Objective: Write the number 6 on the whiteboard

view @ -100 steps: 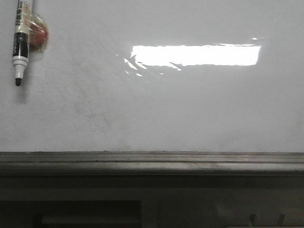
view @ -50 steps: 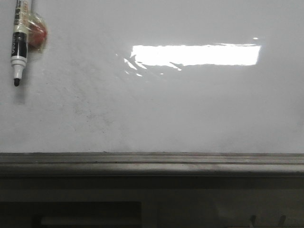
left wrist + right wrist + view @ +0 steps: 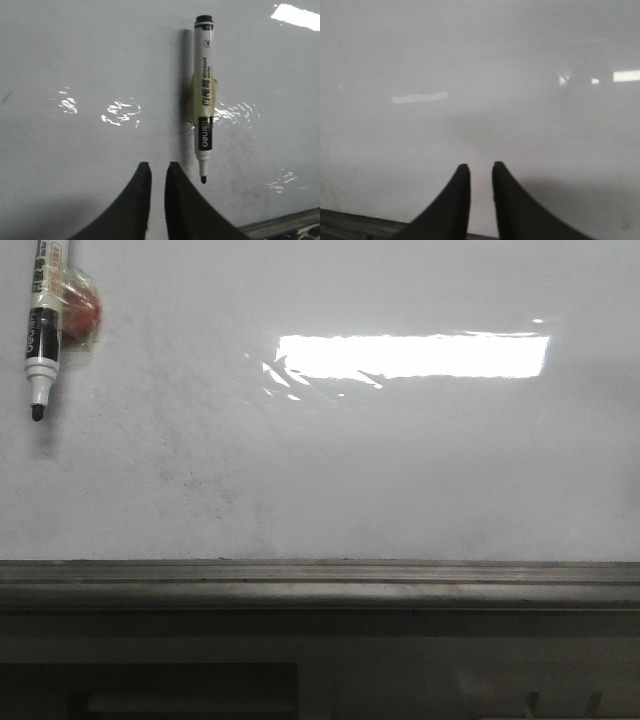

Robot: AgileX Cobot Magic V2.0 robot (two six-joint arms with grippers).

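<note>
From my screen the whiteboard (image 3: 400, 470) fills the front view, glossy and smudged grey, a dark metal ledge (image 3: 320, 585) below; no 6 on it. A marker (image 3: 41, 330) is taped tip-down upper left. Only the wrist views show the tools: left tool (image 3: 158, 172) and right tool (image 3: 481, 172) both empty, curved black fingers slightly spread.

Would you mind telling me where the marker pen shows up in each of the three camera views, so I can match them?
Front view: the marker pen hangs tip down at the upper left of the whiteboard.
Left wrist view: the pen is right of centre, its tip just beside the left gripper.
Right wrist view: not in it.
Shared landmark: the dark ledge along the board's lower edge, visible in all three views.
</note>
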